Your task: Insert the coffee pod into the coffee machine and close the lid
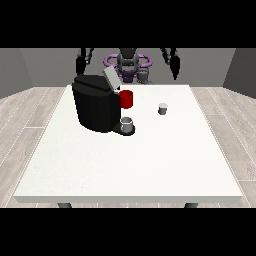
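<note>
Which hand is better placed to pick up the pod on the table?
The robot's left hand, at the view's right. The pod lies right of the machine, on that hand's side; the other hand is behind the machine, which stands in its way.

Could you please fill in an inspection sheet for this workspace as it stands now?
Surface: white table, mostly bare toward the camera.
Job's things: black coffee machine at the view's left, lid raised; small grey coffee pod standing apart to its right, untouched; red pod holder on the machine's right side.
Clutter: grey cup on the machine's base.
Hands: hand at the view's left and hand at the view's right hang above the table's far edge, holding nothing; finger pose unclear.
Cables: nothing seen.
Surroundings: grey walls, wood-plank floor.
</note>
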